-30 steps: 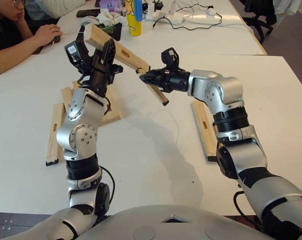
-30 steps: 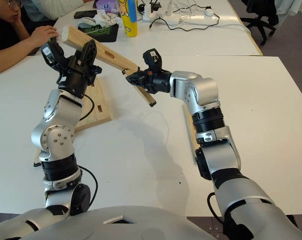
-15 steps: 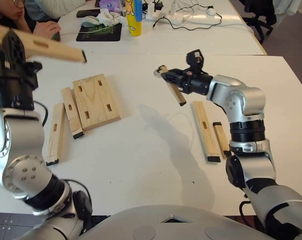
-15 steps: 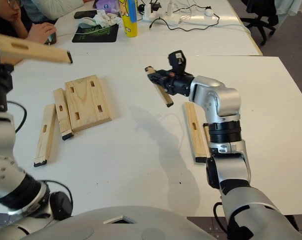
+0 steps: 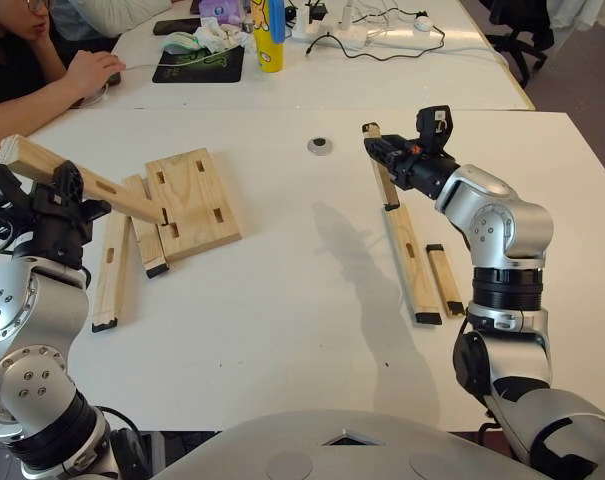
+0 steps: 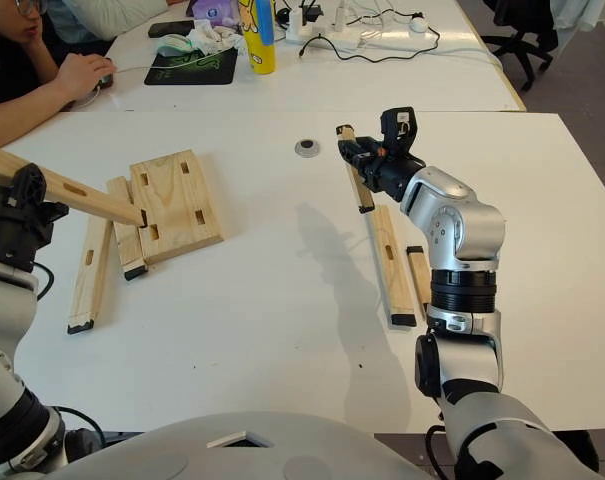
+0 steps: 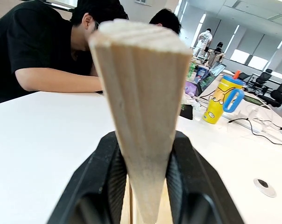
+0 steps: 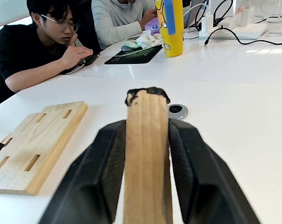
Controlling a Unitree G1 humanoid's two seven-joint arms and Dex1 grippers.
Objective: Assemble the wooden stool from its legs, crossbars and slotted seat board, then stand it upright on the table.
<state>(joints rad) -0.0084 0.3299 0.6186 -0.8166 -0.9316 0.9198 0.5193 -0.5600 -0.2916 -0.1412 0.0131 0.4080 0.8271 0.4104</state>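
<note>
At the left edge of the head view, the left gripper (image 5: 64,188) is clamped on a long slotted leg (image 5: 117,196). The leg slopes from the upper left down to the right, and its lower end hangs by the left edge of the slotted seat board (image 5: 192,195), which lies flat on the white table (image 5: 282,300); I cannot tell if they touch. Left of the board lie two more legs. In the upper right, the right gripper (image 5: 387,158) is closed on a tilted crossbar (image 5: 387,192). The crossbar's lower end is by the far end of a fourth leg (image 5: 407,262) lying on the table, with another short crossbar (image 5: 444,280) beside that leg.
</note>
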